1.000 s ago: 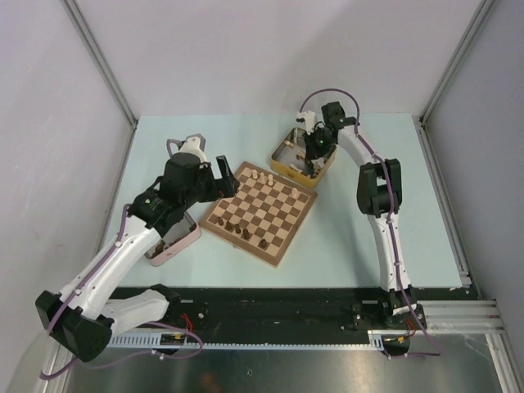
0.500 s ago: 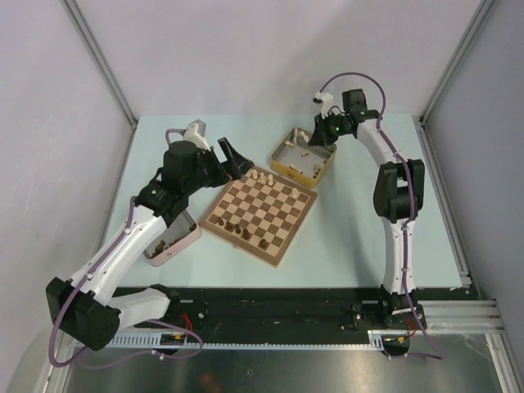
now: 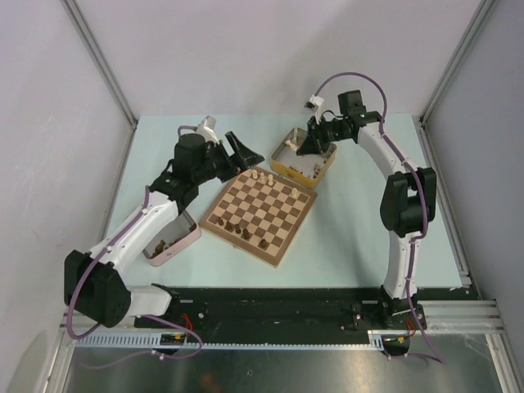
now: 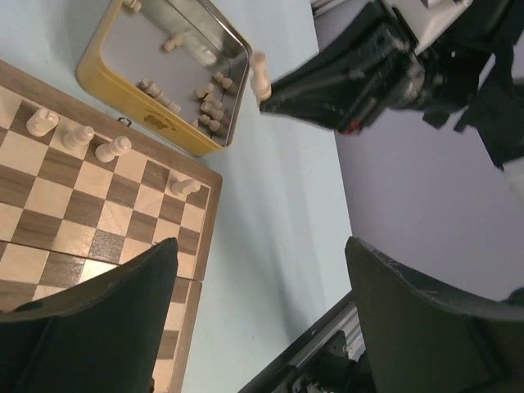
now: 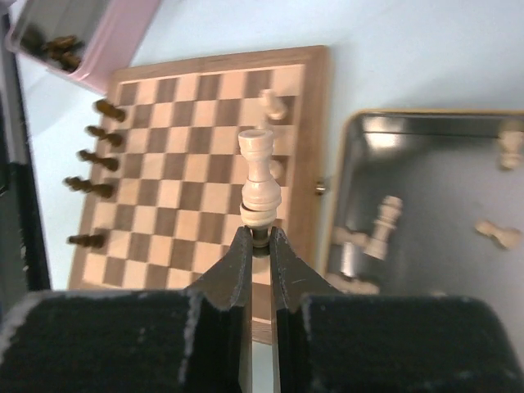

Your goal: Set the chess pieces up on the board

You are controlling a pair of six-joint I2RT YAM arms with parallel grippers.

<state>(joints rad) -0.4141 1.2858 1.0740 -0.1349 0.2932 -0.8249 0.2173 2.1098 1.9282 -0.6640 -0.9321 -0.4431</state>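
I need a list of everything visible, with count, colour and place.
table: one, pale blue-green, under everything
board: one, tan and brown squares, mid-table
pale pieces on board: four visible, beige, edge nearest yellow tin
dark pieces on board: five, dark brown, opposite edge
yellow tin: one, yellow, beyond the board
loose pale pieces: several, beige, inside yellow tin
pink tin: one, pink, left of board
loose dark pieces: several, dark brown, inside pink tin
held piece: one, beige, in right tool
left tool: one, black, open, empty, by board's far corner
right tool: one, black, shut on held piece, by yellow tin
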